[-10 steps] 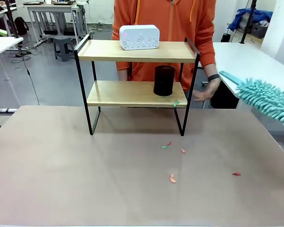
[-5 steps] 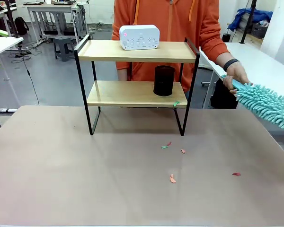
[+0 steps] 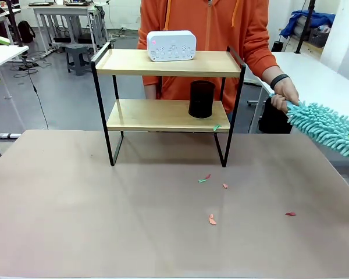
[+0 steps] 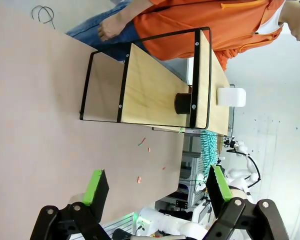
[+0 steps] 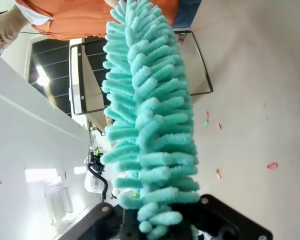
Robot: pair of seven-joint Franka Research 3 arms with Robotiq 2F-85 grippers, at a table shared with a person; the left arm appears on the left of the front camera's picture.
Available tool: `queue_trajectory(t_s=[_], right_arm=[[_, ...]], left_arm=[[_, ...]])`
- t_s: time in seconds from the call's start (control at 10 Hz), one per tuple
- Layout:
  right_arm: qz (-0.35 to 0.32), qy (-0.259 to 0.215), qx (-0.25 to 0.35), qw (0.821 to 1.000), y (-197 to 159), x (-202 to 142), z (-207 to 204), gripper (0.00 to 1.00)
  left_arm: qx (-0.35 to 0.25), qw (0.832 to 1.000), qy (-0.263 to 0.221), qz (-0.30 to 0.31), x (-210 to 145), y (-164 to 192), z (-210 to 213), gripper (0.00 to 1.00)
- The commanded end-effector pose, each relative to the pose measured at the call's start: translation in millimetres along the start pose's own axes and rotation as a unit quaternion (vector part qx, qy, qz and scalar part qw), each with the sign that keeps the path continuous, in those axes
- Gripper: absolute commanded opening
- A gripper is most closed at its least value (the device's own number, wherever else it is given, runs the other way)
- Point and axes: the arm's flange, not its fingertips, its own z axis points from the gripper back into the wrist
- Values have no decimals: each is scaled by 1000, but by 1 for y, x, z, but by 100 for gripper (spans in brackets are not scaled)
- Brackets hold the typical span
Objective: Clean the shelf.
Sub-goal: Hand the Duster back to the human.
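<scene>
Even, bright indoor light fills my front view, and the shelf [image 3: 168, 96] throws only a soft, faint shadow on the table [image 3: 104, 221] beneath it. My left wrist view is sharp but bowed at the edges, the shelf's frame curving. In my right wrist view the teal duster [image 5: 150, 115] sits close and slightly soft, beside a glaring white wall.

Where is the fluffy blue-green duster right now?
In the front view the duster is at the far right, past the shelf, with the person's hand gripping its handle end. Its other end lies between the right gripper's fingers.
</scene>
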Motion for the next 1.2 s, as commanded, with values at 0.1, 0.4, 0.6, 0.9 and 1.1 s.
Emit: queue_trajectory(t_s=[0.1, 0.4, 0.6, 0.9, 1.1], right_arm=[[5, 3, 15, 1000, -3, -18, -9, 74], [18, 18, 28, 999, 2, -20, -12, 100], [33, 38, 29, 998, 14, -23, -27, 100], [63, 100, 58, 991, 46, -34, -85, 100], [81, 168, 111, 976, 83, -52, -145, 100]], left_arm=[[-4, 1000, -1, -9, 0, 2, 0, 100], [-4, 1000, -1, -9, 0, 2, 0, 100], [0, 1000, 0, 0, 0, 0, 0, 100], [-106, 979, 175, 16, -45, 29, -34, 100], [-108, 951, 284, 58, -92, 52, -86, 100]])
